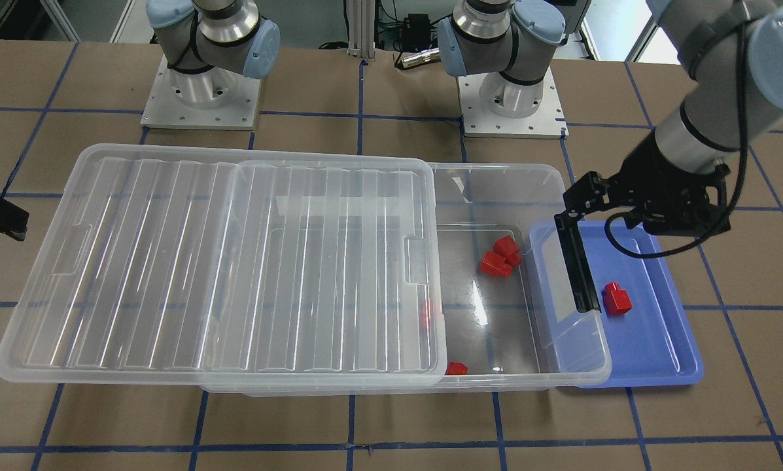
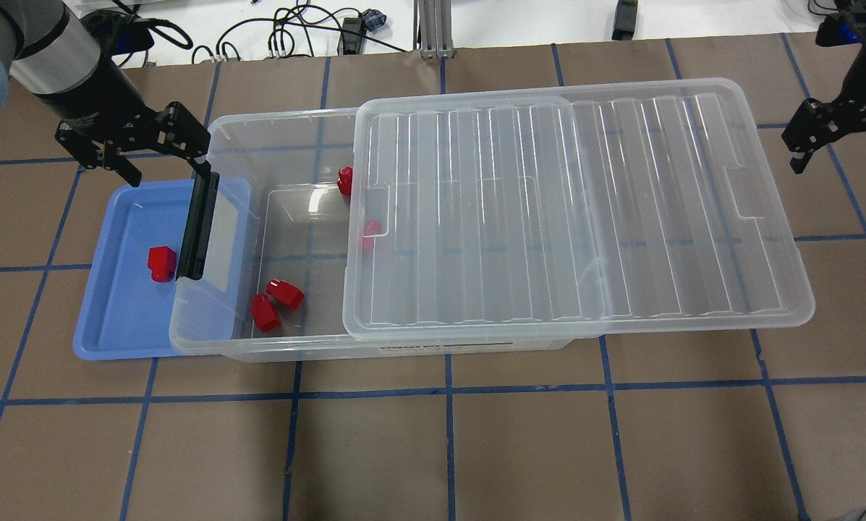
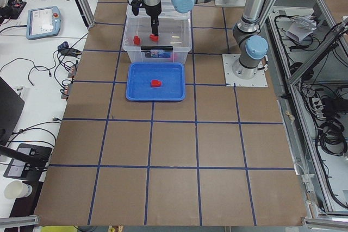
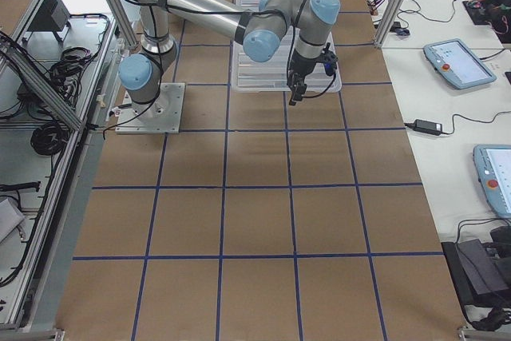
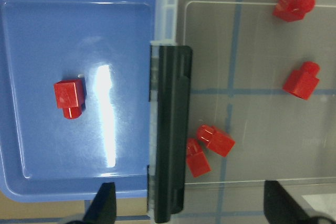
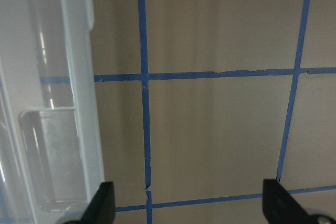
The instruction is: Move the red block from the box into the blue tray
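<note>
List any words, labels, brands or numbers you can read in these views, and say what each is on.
Nothing can be read.
On the box, long side wall, a printed strip: too small to read.
On its latch end, a sticker: blurred.
Off to the side, a pendant screen: unreadable.

A bright red block (image 2: 162,263) is seen on the blue tray (image 2: 118,322). The clear box (image 2: 310,242) is fitted with a ribbed translucent lid (image 2: 548,217) and a black latch bar (image 2: 197,228). The brown table (image 2: 534,449) is gridded with blue tape lines (image 2: 448,434).
</note>
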Tool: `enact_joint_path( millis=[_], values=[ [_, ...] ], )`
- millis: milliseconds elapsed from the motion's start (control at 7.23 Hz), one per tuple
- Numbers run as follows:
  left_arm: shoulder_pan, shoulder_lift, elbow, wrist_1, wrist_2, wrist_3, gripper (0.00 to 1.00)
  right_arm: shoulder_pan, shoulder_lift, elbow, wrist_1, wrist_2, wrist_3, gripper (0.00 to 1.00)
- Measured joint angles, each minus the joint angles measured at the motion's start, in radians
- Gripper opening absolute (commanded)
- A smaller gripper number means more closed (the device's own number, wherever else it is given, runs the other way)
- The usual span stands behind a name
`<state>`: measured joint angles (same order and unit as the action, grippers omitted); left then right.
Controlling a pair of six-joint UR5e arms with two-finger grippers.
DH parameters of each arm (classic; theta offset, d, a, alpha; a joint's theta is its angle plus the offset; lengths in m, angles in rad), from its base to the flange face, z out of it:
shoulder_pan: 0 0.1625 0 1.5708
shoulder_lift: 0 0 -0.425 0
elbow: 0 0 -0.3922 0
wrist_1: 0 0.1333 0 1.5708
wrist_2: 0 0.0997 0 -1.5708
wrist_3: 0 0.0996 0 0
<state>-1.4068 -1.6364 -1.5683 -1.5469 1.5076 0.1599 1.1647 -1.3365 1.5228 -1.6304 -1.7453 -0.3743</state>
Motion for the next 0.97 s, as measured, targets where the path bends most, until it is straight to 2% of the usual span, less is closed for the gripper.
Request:
enact_joint_path(
  millis=[415, 969],
  values=[
    [-0.11, 0.051, 0.006, 0.007, 0.101, -0.072, 1.0, -0.015, 0.007, 0.041, -0.007, 0.0, 0.001, 1.0],
    [-0.17, 0.095, 0.006, 0.008, 0.091, -0.161, 1.0, -0.02, 0.007, 0.094, -0.036, -0.001, 0.003, 1.0]
  ],
)
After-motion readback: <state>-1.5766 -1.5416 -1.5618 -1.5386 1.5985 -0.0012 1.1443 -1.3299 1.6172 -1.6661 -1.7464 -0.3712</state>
